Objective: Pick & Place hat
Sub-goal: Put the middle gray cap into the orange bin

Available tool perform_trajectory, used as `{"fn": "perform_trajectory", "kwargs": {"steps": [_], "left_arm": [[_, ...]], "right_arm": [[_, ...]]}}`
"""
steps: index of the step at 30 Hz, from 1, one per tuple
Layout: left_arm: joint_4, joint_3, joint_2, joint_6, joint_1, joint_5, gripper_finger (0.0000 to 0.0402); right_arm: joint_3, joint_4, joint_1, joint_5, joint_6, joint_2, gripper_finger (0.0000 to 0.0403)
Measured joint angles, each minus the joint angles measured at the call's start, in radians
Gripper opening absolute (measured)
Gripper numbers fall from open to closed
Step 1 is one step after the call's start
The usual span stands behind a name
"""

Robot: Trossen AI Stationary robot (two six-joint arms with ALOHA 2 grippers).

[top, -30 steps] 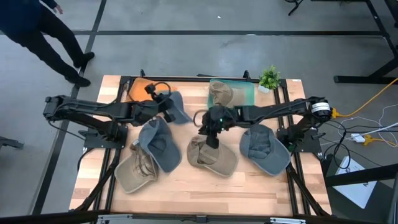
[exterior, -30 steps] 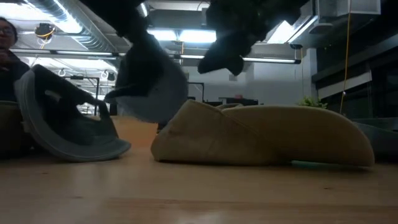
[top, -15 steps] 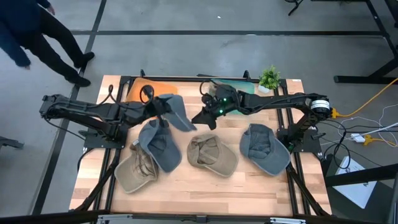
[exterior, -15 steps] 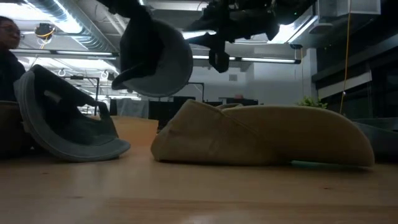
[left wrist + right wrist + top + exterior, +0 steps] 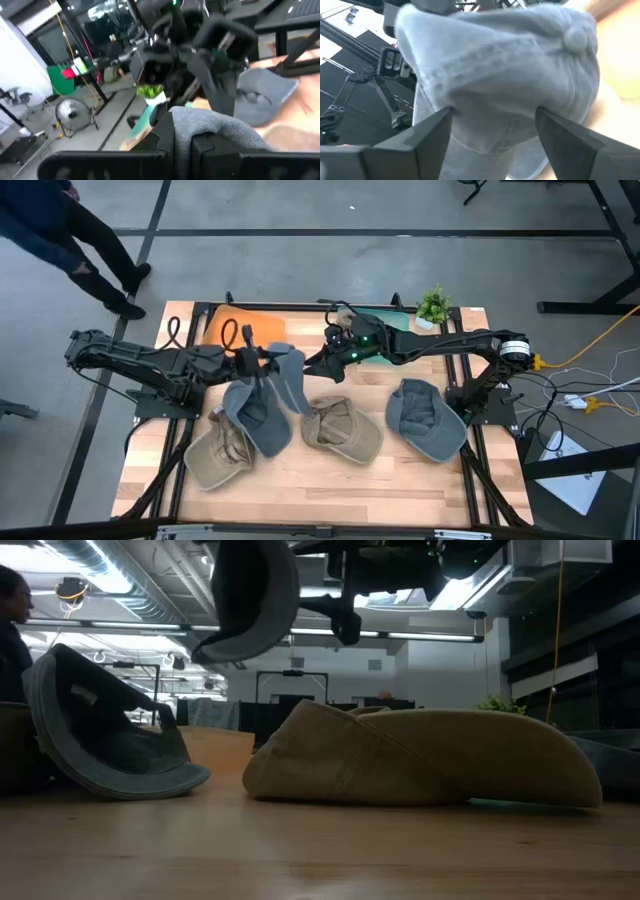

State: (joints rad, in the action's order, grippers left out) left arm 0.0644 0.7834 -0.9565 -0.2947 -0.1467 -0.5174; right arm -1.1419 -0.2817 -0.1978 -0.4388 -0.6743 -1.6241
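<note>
A grey fabric cap (image 5: 284, 373), the hat being moved, hangs in the air above the wooden table (image 5: 300, 475), clamped in the closed fingers of the left gripper (image 5: 258, 364). Seen from above, it sits over the middle of the table, just behind a second grey cap (image 5: 257, 412) lying upturned. Half a second ago it was slightly further back and left; it has since drifted toward the centre. The right gripper (image 5: 322, 364) is at the back, its fingers apart and pointing at the carried cap, where a second ago it reached down over the tan cap (image 5: 340, 427) in the middle. A tan cap (image 5: 216, 454) lies front left, another grey cap (image 5: 425, 417) to the right, well in front of a small green potted plant (image 5: 433, 304).

From table height, the carried cap (image 5: 250, 595) now rides higher than before, near the upper edge, well clear of the tan cap (image 5: 420, 762) below.

The left wrist camera shows grey cloth (image 5: 215, 132) pinched between its own dark fingers, with the other arm close ahead.

The right wrist camera is filled by the grey cap (image 5: 505, 75), its crown button visible, sitting between the spread fingers (image 5: 415, 145) but not yet gripped.

This looks like a handover or a two-armed carry in progress; the placing step is still to come.
</note>
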Motion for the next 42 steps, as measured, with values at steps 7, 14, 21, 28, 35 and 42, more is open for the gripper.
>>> {"fn": "perform_trajectory", "kwargs": {"steps": [7, 14, 21, 28, 35, 42], "left_arm": [[0.085, 0.000, 0.000, 0.001, -0.001, 0.031, 0.0008], [0.160, 0.000, -0.001, 0.018, 0.000, 0.014, 0.0010], [0.179, 0.000, -0.001, 0.082, -0.004, 0.087, 0.0010], [0.192, 0.000, -0.001, 0.103, 0.000, 0.112, 0.0009], [0.170, 0.000, -0.001, 0.173, 0.013, 0.157, 0.0012], [0.132, 0.000, -0.001, 0.230, 0.013, 0.157, 0.0015]], "right_arm": [[0.000, -0.001, 0.000, -0.001, 0.020, 0.000, 0.0295], [0.000, -0.006, 0.000, -0.008, 0.000, 0.000, 0.0284], [0.000, -0.116, 0.000, -0.009, -0.003, 0.000, 0.0283], [0.000, -0.193, -0.004, -0.017, 0.011, 0.000, 0.0283], [0.000, -0.206, -0.003, 0.012, 0.091, 0.000, 0.0245], [0.000, -0.214, -0.003, 0.012, 0.123, 0.000, 0.0085]]}}
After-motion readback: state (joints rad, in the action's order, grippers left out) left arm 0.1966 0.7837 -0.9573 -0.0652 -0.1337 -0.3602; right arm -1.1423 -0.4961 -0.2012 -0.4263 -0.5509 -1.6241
